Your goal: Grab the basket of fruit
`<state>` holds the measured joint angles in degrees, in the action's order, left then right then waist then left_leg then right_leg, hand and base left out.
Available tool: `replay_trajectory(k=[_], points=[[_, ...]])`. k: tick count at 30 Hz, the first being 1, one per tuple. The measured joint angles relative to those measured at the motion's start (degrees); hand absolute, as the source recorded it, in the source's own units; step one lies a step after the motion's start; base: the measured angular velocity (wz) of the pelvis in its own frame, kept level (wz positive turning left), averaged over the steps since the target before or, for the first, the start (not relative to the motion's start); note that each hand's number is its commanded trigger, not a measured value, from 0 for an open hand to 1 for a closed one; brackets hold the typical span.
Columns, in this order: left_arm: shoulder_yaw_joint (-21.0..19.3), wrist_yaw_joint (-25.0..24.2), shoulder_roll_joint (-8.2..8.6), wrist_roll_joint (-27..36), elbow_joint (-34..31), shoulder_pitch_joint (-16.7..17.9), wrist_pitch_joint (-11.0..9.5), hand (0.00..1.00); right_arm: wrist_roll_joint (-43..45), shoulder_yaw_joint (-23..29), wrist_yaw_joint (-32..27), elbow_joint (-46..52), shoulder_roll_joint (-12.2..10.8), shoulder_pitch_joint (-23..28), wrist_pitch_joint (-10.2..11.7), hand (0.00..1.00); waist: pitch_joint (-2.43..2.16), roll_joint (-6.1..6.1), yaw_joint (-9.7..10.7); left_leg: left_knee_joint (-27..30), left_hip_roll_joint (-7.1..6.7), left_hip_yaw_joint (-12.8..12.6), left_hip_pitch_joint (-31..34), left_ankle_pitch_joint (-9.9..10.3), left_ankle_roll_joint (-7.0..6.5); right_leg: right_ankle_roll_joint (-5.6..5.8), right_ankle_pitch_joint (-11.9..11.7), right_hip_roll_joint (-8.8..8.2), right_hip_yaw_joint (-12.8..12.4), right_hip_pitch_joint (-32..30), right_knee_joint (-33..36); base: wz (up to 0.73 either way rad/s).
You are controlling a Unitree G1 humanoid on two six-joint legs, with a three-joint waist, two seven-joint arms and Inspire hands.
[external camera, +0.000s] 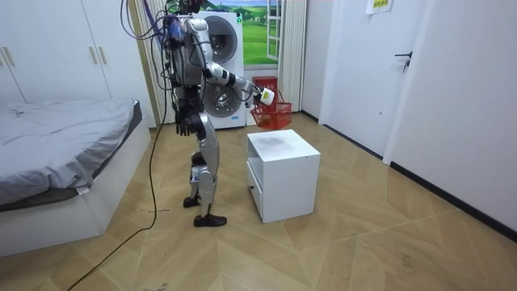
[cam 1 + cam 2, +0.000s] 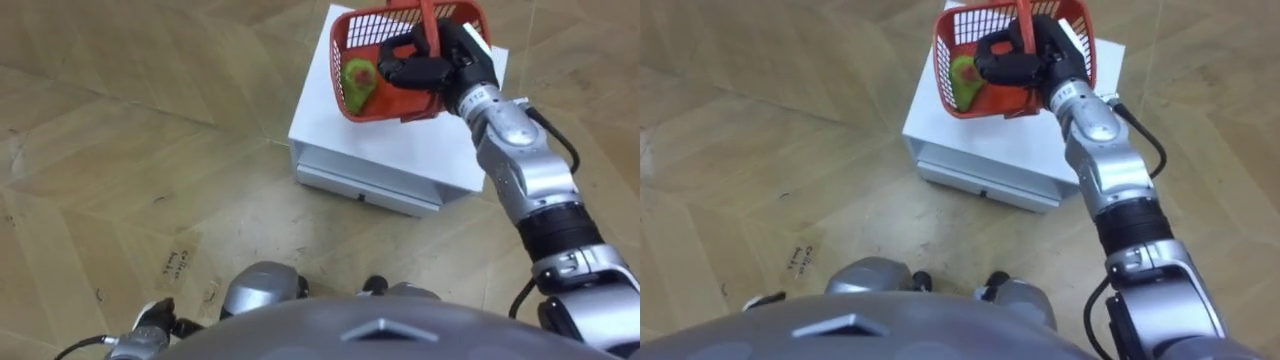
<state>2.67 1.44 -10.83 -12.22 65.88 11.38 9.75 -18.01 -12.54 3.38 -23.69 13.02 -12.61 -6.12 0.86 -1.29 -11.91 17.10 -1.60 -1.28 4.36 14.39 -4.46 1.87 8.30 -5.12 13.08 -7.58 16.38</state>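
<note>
Now aloft: red lattice-walled plastic fruit basket (image 2: 385, 106), right hand (image 2: 430, 66) clenched round its thin handle (image 2: 429, 18). Below, boxy white cabinet (image 2: 380, 150).

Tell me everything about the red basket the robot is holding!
The basket looks like red plastic, with open lattice walls, a solid rim and a thin red handle rising over the top. The robot's right hand has its dark fingers curled round that handle and holds the basket in the air above the white cabinet, not resting on it. Inside lies a green fruit with a reddish patch.
</note>
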Motion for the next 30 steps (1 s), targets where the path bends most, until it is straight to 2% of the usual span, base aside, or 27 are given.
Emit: replay_trajectory(k=[8,12,13,14,25,30], points=[[1.07,-0.57,0.08,0.02,-1.24,0.67,0.9,0.0,0.12,-0.02,-0.11,-5.26,-2.38,-4.34,-0.02,1.0,0.39,0.64,0.28,-0.11,0.07,0.09,1.13,0.0,0.0,0.08,-0.24,0.03,1.05,-0.39,-0.63,0.03],[1.14,-1.2,0.1,0.03,-2.56,0.82,1.15,0.0,0.06,-0.05,-0.15,-5.67,-2.36,-4.39,-0.03,1.0,0.49,1.06,-0.98,-0.43,0.14,0.12,1.26,0.0,0.0,0.08,-0.24,0.05,1.43,-0.55,-0.73,0.01],[1.13,-1.28,0.1,0.02,-3.07,1.08,1.16,0.0,0.08,-0.05,-0.11,-5.67,-2.36,-4.4,-0.03,0.55,0.42,1.22,-0.98,-0.43,0.13,0.24,1.47,0.0,0.0,0.08,-0.24,0.03,1.6,-0.64,-0.79,0.05],[1.12,-1.35,0.1,0.02,-3.25,1.14,1.16,0.0,0.08,-0.04,-0.13,-5.67,-2.36,-4.4,-0.02,0.0,0.4,1.3,-0.98,-0.44,0.12,0.33,1.58,0.0,0.0,0.08,-0.24,0.0,1.75,-0.7,-0.79,0.08],[0.98,-2.19,0.09,0.03,-3.9,2.76,1.26,0.0,0.38,-0.03,-1.63,-12.25,-2.41,-4.6,-0.01,0.0,0.26,1.55,-1.52,0.29,0.0,0.62,3.04,-0.01,-0.01,0.09,-0.24,-0.73,2.83,-1.46,-1.33,0.03],[1.6,-3.32,0.11,0.04,-3.4,3.64,2.15,0.0,0.21,0.14,-3.43,-14.06,-2.4,-4.6,-0.01,0.0,0.23,1.59,-1.32,0.29,-0.01,0.95,3.02,-0.01,-0.02,0.09,-0.24,-0.75,2.91,-1.33,-1.37,0.0]])
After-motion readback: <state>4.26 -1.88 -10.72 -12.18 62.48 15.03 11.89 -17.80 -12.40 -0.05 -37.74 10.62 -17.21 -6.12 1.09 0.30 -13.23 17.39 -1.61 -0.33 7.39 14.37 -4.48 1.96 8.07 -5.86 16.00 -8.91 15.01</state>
